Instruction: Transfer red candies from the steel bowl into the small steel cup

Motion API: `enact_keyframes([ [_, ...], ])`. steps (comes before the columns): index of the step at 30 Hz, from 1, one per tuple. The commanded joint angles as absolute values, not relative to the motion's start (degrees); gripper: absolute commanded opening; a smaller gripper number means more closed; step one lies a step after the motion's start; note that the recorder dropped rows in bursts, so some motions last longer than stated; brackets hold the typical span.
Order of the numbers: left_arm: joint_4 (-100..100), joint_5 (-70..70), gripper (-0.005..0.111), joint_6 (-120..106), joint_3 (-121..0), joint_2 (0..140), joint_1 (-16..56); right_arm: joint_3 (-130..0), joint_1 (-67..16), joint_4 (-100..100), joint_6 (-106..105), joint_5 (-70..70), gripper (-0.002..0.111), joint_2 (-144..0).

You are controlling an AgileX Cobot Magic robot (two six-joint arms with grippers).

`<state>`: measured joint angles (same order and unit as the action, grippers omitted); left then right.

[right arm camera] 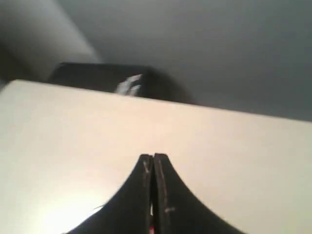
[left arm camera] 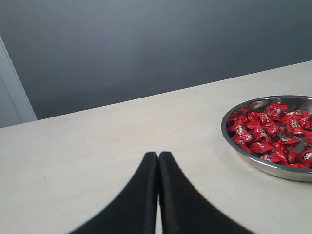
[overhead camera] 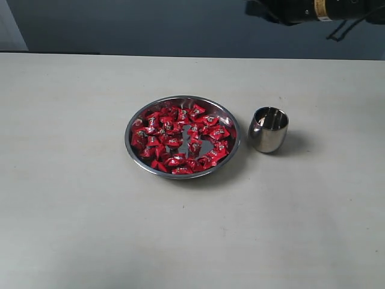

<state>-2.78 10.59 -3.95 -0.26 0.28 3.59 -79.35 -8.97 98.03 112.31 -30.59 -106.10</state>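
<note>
Pale table (overhead camera: 72, 211) with steel bowl (overhead camera: 203, 147) and, just beside it, small steel cup (overhead camera: 268, 133)

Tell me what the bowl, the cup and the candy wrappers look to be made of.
The steel bowl: polished metal, likely stainless steel; its bare bottom and rim shine mirror-like. The small steel cup: the same bright metal, with sharp reflections on its rounded side. The red candies: wrappers look like glossy foil or plastic film, crinkled with glints; which one cannot be told.
</note>
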Motion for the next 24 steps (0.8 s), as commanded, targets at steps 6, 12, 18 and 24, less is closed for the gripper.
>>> enact_keyframes([
  [6,-2.7,10.4,0.002,-3.8,0.0,0.0,3.6,-85.1,-12.0,99.9,104.7,-22.8,-0.001,-105.5],
  [12,-2.7,10.4,0.002,-3.8,0.0,0.0,3.6,-91.3,-12.0,99.9,85.4,24.9,-0.001,-105.5],
  [18,-2.7,10.2,0.002,-3.8,0.0,0.0,3.6,-91.7,-9.3,46.5,42.8,47.7,-0.001,-105.5],
  [24,-2.7,10.2,0.002,-3.8,0.0,0.0,3.6,-91.1,-12.9,-7.4,-2.3,40.0,-0.001,-105.5],
])
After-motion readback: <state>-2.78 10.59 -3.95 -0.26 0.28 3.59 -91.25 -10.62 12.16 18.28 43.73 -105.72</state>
